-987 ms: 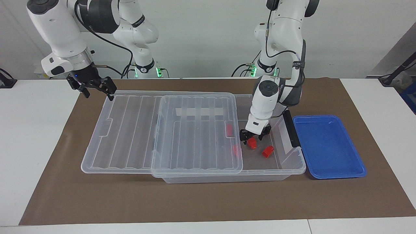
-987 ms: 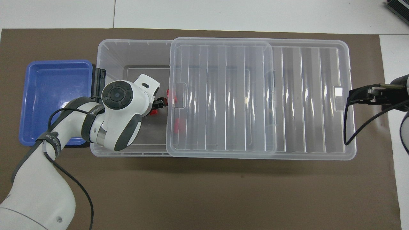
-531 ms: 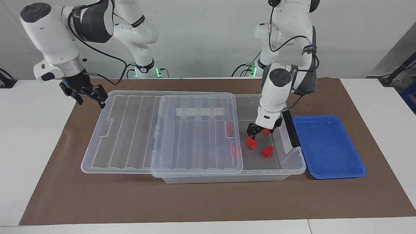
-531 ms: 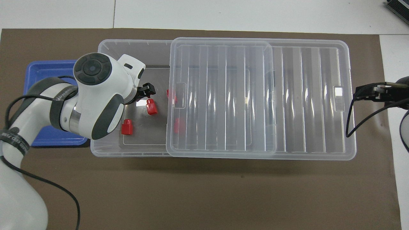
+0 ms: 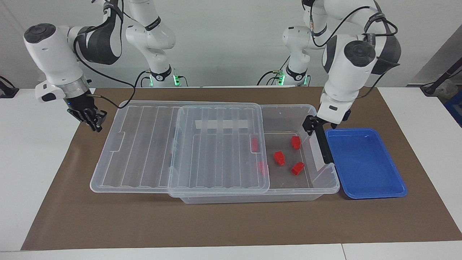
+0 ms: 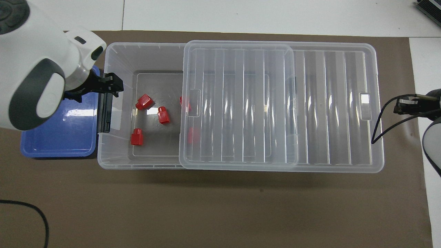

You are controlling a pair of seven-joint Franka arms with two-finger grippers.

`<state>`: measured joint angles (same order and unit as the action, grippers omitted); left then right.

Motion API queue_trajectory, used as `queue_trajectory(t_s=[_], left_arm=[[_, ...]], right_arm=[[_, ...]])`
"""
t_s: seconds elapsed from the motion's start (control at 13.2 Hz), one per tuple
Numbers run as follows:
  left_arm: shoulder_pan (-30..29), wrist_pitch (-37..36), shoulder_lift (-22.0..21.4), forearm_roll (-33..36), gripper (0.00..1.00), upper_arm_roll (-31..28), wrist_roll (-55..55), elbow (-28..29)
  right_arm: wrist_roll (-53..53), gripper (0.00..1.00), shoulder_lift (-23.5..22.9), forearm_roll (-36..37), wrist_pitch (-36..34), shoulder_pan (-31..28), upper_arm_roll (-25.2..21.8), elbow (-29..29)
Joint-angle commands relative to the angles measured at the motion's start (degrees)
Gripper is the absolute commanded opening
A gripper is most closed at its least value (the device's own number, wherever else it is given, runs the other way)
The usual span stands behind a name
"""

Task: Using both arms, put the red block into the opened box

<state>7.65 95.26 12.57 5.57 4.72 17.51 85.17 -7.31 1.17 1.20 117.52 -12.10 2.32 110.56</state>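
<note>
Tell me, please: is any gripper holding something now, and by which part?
Nothing is held. The left gripper is open over the box end; the right gripper is shut, empty, beside the lid.

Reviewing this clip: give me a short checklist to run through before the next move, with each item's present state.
1. Box open at the left arm's end, lid slid toward the right arm's end: ok.
2. Three red blocks lie uncovered in the box, two more under the lid's edge: ok.
3. Blue tray holds no blocks: ok.
4. Left gripper over the box's black clip, jaws open, holding nothing: ok.
5. Right gripper off the lid's end, jaws shut, holding nothing: ok.
</note>
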Motion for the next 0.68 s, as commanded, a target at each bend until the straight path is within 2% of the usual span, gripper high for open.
queue_trajectory(t_s=[0.0, 0.23, 0.3, 0.61], left_arm=[[-8.1, -1.8, -2.6, -1.1, 1.00, 0.1, -15.3, -0.1], [-12.7, -0.5, -4.7, -1.0, 1.00, 0.1, -25.3, 1.8], [-12.8, 0.8, -6.1, -1.0, 1.00, 0.1, -25.6, 3.8], [-13.0, 0.3, -7.4, -1.0, 1.00, -0.1, -25.6, 4.7]], right_arm=[[1.7, 0.00, -0.2, -1.1, 2.5, -1.2, 0.3, 1.8], [1.5, 0.00, -0.9, -1.1, 3.3, -1.0, 0.3, 1.8], [1.5, 0.00, -0.9, -1.1, 3.7, -0.6, 0.3, 1.8], [1.5, 0.00, -1.2, -1.1, 3.5, -0.5, 0.4, 3.1]])
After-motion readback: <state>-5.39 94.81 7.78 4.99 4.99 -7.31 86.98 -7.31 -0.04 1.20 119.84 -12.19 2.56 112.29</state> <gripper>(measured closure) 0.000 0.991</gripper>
